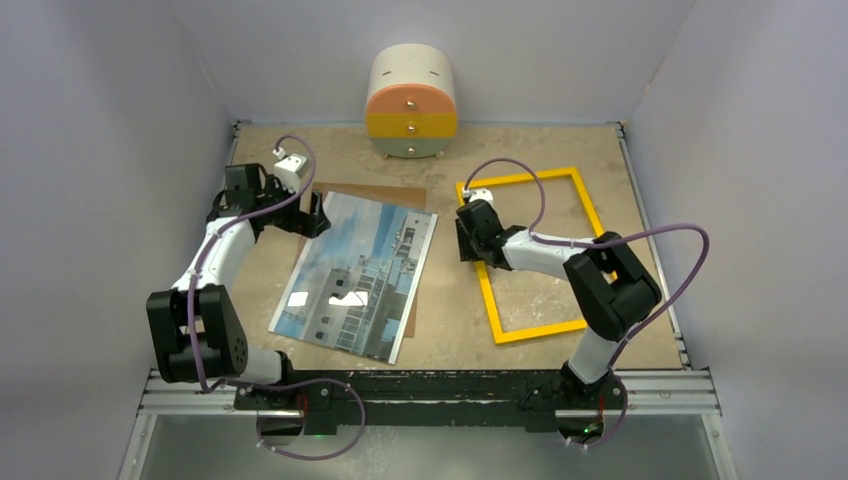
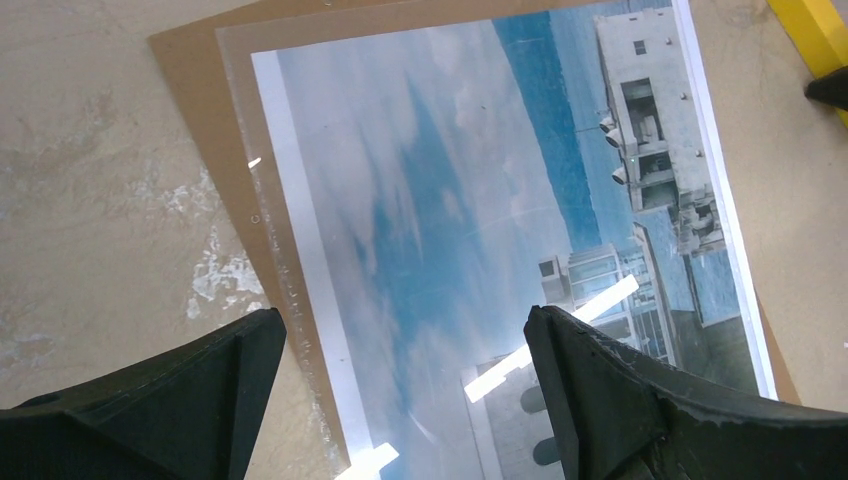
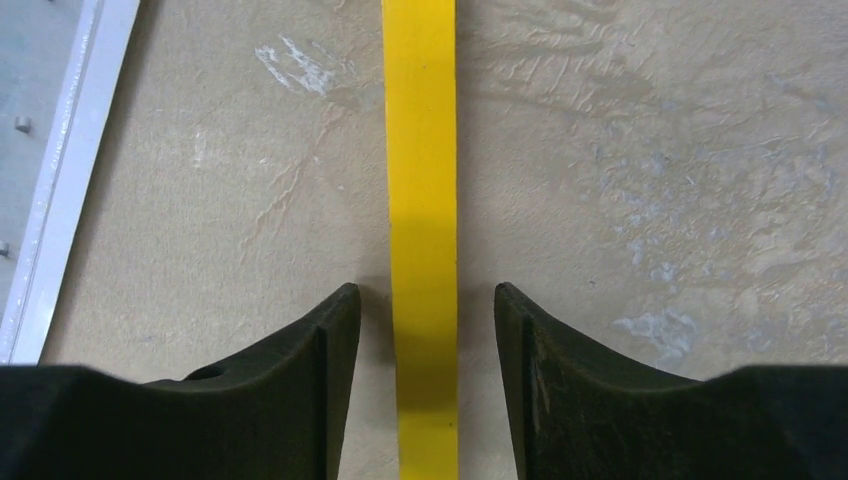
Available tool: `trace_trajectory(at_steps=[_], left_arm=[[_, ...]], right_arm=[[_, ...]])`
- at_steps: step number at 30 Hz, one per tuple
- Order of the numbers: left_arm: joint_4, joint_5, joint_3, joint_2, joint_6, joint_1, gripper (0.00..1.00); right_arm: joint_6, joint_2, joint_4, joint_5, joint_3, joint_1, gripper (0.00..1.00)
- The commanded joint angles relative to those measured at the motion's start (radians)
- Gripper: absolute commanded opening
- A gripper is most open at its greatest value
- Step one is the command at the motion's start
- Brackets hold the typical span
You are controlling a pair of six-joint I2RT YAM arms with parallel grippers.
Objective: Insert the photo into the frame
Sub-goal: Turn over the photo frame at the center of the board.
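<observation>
- Photo point(image 1: 358, 275), a large glossy rectangular print of a white building under blue sky: lies flat and face up on the beige table point(image 1: 450, 300), left of centre, turned at a slant.
- The photo rests on a plain brown flat backing board point(image 1: 385, 192); the board shows past its far edge and along its right edge.
- Thin bright yellow rectangular frame point(image 1: 520, 181): flat on the table to the right of the photo, apart from it, bare table showing inside it.
- Right gripper point(image 3: 425, 300): pointing down over the frame's left bar point(image 3: 420, 150). Fingers straddle the bar, with a narrow gap on each side; not pinching.
- Right arm: elbow raised over the frame's right side, forearm reaching left across the frame.
- Left gripper point(image 2: 400, 335): above the photo's far-left edge, fingers spread wide, holding nothing.
- Left arm: elbow folded near the base, forearm stretched away towards the far side.
- Cream, orange and yellow round-topped drawer unit point(image 1: 411, 105): at the table's far edge.
</observation>
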Motion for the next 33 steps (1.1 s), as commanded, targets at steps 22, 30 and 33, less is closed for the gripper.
trace_trajectory(at_steps=[22, 30, 33], left_arm=[[-0.102, 0.103, 0.089, -0.022, 0.007, -0.061, 1.00], [-0.123, 0.122, 0.139, -0.052, -0.015, -0.097, 1.00], [-0.127, 0.124, 0.157, -0.070, -0.025, -0.110, 1.00]], right_arm=[[0.363, -0.238, -0.242, -0.246, 0.387, 0.051, 0.00], [0.557, -0.326, -0.236, -0.428, 0.483, 0.047, 0.00], [0.622, -0.339, -0.215, -0.488, 0.502, 0.044, 0.00]])
